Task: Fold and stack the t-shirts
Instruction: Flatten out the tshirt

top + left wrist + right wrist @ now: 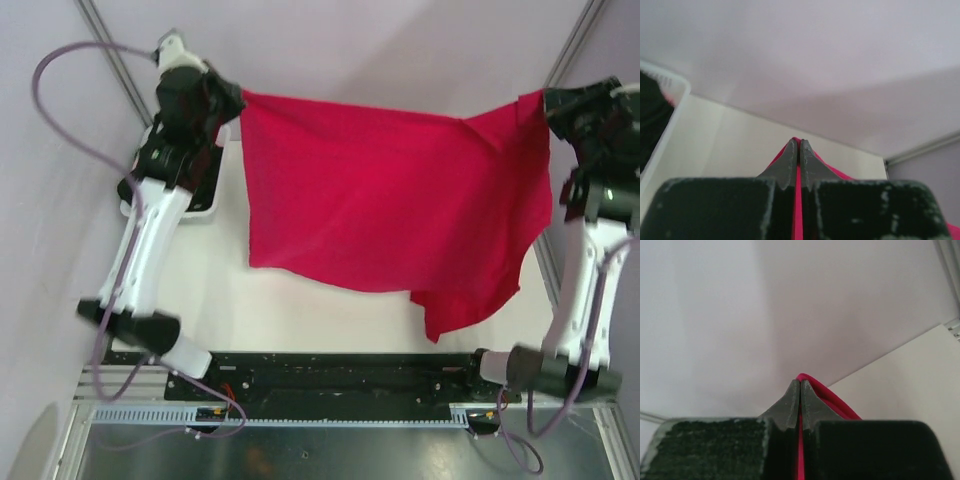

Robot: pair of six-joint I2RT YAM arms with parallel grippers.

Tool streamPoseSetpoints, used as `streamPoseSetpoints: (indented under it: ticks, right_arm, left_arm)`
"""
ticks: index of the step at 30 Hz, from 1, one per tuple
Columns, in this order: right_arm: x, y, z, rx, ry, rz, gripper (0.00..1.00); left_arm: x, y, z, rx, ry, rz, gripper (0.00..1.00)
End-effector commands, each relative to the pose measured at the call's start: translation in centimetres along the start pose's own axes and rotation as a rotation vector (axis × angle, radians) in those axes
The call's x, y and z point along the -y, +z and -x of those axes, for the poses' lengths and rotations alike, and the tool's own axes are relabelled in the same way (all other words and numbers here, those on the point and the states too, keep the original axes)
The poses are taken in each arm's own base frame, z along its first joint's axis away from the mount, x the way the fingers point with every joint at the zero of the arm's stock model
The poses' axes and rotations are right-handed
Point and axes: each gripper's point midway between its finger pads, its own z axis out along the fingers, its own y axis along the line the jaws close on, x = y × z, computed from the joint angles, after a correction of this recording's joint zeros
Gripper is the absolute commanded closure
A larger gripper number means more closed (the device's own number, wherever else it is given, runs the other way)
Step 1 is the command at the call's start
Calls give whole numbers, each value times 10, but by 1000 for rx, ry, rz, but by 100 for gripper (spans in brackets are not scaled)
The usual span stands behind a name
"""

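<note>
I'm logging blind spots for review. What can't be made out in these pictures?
1. Top view: the table under the red shirt, covered by the hanging cloth.
2. Top view: most of the basket, hidden by the left arm.
3. Left wrist view: the basket's dark contents, cut off at the frame edge.
4. Wrist views: most of the red shirt, blocked by the left hand and right hand.

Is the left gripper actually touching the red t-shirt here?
Touching. The left wrist view shows the red t-shirt pinched between the shut jaws of the left gripper; the top view shows the shirt's corner hanging from it.
</note>
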Motion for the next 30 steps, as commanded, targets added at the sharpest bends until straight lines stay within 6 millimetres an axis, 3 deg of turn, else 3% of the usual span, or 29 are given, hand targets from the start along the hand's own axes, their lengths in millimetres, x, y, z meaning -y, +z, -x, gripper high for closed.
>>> streamPoseSetpoints:
  ticks: [1, 3, 6, 8, 11, 13, 15, 18, 20, 24, 30]
  right_arm:
    - [-3, 85, 10, 48, 41, 113, 100]
    - [-14, 107, 25, 67, 40, 147, 100]
    - [-39, 118, 58, 130, 27, 196, 100]
    - [-59, 109, 81, 182, 16, 235, 100]
    - [-75, 84, 99, 239, 2, 259, 100]
    - [-72, 69, 96, 247, -6, 243, 100]
    - [-57, 58, 81, 224, -5, 199, 100]
    - [-18, 46, 37, 136, 18, 103, 100]
    - [11, 35, -2, 51, 39, 40, 100]
    - [78, 7, -95, -165, 67, -124, 100]
    - [176, -53, -248, -577, 99, -366, 100]
  left_arm:
    - [23, 69, 33, 73, -28, -62, 100]
    - [38, 94, 51, 110, -50, -130, 100]
    - [50, 97, 93, 209, -98, -219, 100]
    - [53, 88, 117, 277, -112, -266, 100]
    - [52, 72, 141, 344, -90, -302, 100]
    - [46, 61, 150, 360, -74, -295, 100]
    - [30, 58, 143, 337, -62, -256, 100]
    - [0, 60, 107, 243, -54, -182, 100]
    - [-24, 60, 66, 148, -64, -127, 100]
    - [-95, 51, -44, -68, -100, 41, 100]
    - [-197, 3, -200, -356, -144, 298, 100]
